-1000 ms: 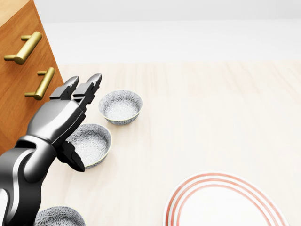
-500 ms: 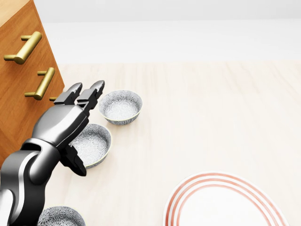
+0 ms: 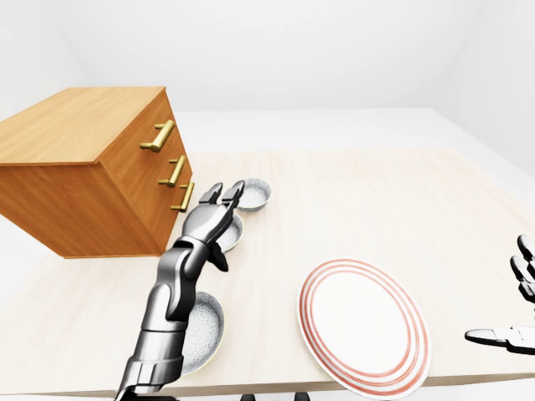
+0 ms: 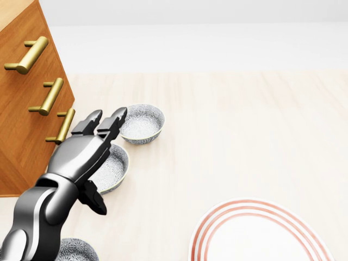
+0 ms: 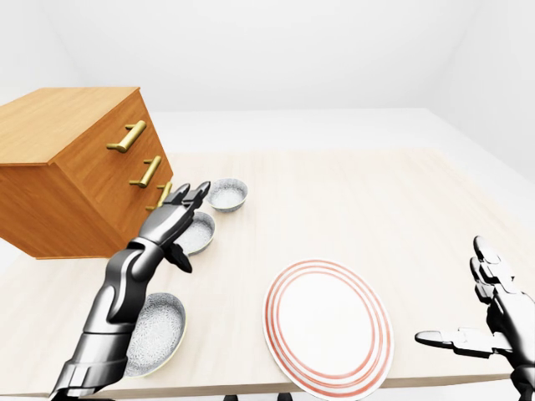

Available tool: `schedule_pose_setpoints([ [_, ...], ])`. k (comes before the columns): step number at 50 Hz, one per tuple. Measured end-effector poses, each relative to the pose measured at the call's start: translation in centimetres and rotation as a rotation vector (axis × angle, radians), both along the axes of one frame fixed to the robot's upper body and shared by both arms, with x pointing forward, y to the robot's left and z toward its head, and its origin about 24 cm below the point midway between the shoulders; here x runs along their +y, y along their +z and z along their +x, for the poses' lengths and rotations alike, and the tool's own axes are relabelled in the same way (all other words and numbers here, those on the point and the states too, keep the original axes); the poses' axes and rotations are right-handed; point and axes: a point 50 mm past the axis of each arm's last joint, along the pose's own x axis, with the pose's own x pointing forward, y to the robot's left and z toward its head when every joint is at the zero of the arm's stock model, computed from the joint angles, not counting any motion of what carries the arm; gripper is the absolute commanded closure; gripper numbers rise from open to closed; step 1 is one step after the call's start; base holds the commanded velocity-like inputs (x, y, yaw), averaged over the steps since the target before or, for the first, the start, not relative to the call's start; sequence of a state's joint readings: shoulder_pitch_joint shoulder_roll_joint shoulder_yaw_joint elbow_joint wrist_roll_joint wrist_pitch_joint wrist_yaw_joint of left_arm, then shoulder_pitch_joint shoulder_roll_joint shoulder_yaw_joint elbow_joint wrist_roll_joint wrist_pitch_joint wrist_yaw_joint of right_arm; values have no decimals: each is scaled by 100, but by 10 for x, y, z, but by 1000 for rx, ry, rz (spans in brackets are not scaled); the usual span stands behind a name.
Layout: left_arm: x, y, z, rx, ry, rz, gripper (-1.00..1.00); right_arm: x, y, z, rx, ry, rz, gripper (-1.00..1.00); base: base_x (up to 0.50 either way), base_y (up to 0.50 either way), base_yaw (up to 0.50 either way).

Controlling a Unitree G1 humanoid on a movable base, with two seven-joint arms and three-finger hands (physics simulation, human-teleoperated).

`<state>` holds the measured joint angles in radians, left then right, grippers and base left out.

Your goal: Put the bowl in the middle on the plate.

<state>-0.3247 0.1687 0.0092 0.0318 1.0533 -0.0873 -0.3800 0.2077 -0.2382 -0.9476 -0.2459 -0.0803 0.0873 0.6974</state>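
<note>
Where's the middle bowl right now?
In the head view, the middle bowl sits left of centre on the table, between the top bowl and the bottom bowl, beside the wooden drawers. The open left hand covers part of it.

I see a pale wooden table (image 3: 401,192) in a plain, evenly lit room with white walls (image 3: 292,50). A wooden drawer cabinet (image 3: 75,184) with brass handles (image 3: 157,135) stands on it at the left.
</note>
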Motion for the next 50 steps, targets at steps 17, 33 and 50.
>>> schedule_pose_setpoints([
  [17,-1,-16,-3,26,16,-10,-100,0,1,0,-1,0,-3,-100,0,0,0],
  [33,-2,-23,-4,36,21,-14,-100,0,0,0,3,0,-3,-100,0,0,0],
  [50,-3,-23,0,21,23,22,-100,1,0,-1,3,-1,-4,-100,0,0,0],
])
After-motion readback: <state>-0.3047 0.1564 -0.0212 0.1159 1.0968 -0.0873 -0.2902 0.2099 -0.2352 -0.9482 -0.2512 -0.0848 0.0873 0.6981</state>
